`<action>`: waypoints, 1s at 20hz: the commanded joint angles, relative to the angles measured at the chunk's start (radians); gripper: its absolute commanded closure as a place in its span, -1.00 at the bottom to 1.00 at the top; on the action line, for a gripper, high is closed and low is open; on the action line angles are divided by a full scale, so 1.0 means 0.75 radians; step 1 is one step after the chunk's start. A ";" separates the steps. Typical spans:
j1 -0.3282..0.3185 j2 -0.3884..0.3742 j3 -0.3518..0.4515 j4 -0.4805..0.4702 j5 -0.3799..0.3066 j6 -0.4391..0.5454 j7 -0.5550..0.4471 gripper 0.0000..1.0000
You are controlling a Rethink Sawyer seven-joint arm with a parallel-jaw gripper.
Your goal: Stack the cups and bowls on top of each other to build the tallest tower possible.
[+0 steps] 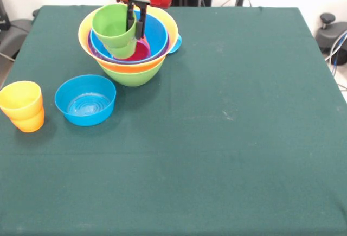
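Note:
The tower point(130, 57) stands at the far left of the table. Its base is a lime green bowl point(132, 76) with an orange band above it, then the yellow bowl point(85, 34), a purple rim and a big blue bowl point(157, 35). A green cup point(113, 30) sits tilted inside the blue bowl. My gripper point(135, 19) comes down from above and is shut on the cup's right wall, one finger inside and one outside. A light blue cup point(175, 43) peeks out behind the tower. A smaller blue bowl point(85, 100) lies upright in front. A yellow cup point(20, 97) is nested in an orange cup point(30, 122) at the left edge.
A dark green cloth covers the table point(227, 116). Beyond its right far corner are a black stand point(332, 30) and cables. The yellow and orange cups sit very close to the table's left edge.

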 commanded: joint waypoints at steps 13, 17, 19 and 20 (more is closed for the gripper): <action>0.113 0.120 -0.069 0.090 -0.102 -0.123 0.145 1.00; 0.106 0.151 -0.052 0.075 -0.069 -0.157 0.151 1.00; 0.097 0.178 -0.037 0.067 -0.052 -0.180 0.153 1.00; 0.095 0.193 -0.030 0.060 -0.045 -0.191 0.155 1.00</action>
